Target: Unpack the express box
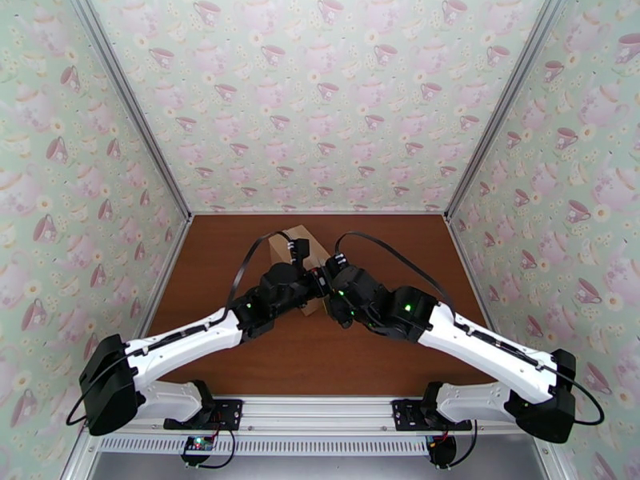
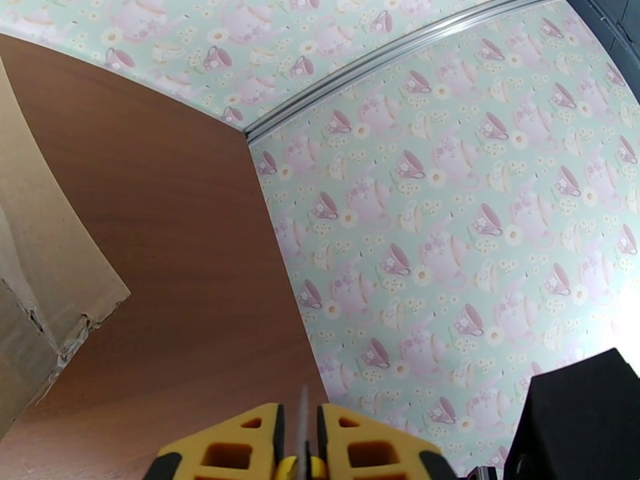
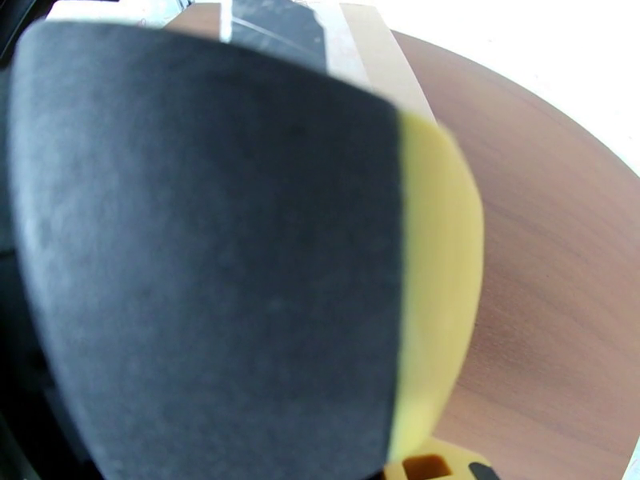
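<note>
The express box (image 1: 285, 242) is a plain brown carton at the middle of the table, mostly covered by both wrists. Its torn cardboard edge (image 2: 36, 266) fills the left of the left wrist view. My left gripper (image 1: 314, 282) hovers just right of the box. Its yellow fingers (image 2: 240, 450) stand a narrow gap apart, and a thin grey strip (image 2: 302, 418) rises between them, touching neither. My right gripper (image 1: 332, 283) meets it from the right. A blurred black slab with a yellow edge (image 3: 208, 258) covers the right wrist view, hiding how those jaws stand.
The brown wooden table (image 1: 384, 242) is walled on three sides by teacup-patterned panels (image 1: 320, 98). A metal rail (image 1: 320, 410) with both arm bases runs along the near edge. A black block (image 2: 584, 426) sits close at the left wrist view's lower right.
</note>
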